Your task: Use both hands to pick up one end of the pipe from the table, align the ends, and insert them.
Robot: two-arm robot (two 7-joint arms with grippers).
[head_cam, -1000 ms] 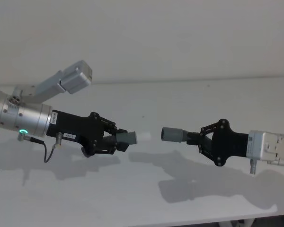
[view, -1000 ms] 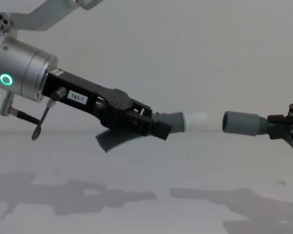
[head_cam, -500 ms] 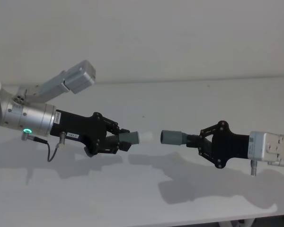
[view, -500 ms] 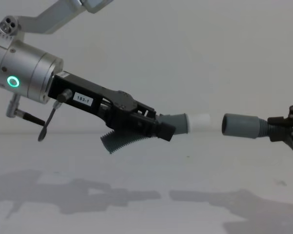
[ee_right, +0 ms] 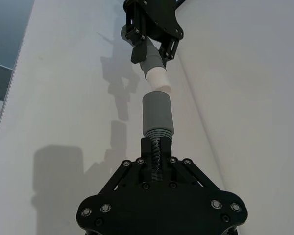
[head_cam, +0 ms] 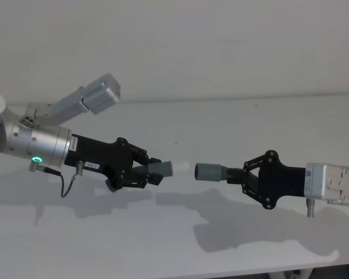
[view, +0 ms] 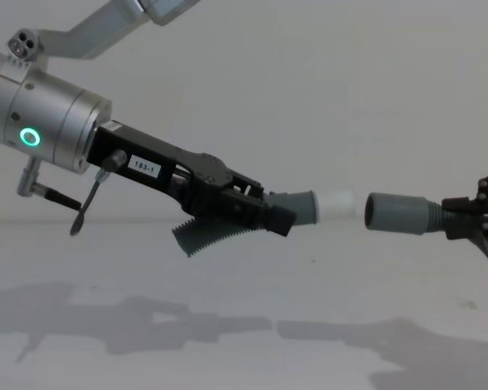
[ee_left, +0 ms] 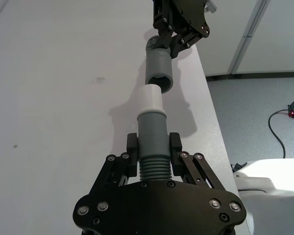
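Pipe halves held in the air above the tabletop, white plug tip [view: 338, 201] just short of the hollow collar [view: 394, 214].
Light, stiff plastic by the look: left gripper [head_cam: 144, 172] clamps the ribbed piece [ee_left: 152, 147], right gripper [head_cam: 239, 175] clenches the collar piece's neck.

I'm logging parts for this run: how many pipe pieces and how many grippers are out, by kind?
Pipe pieces: 2 (white-tipped piece, collared piece)
Grippers: 2 (left gripper, right gripper), each holding one piece above the table
Total: 4
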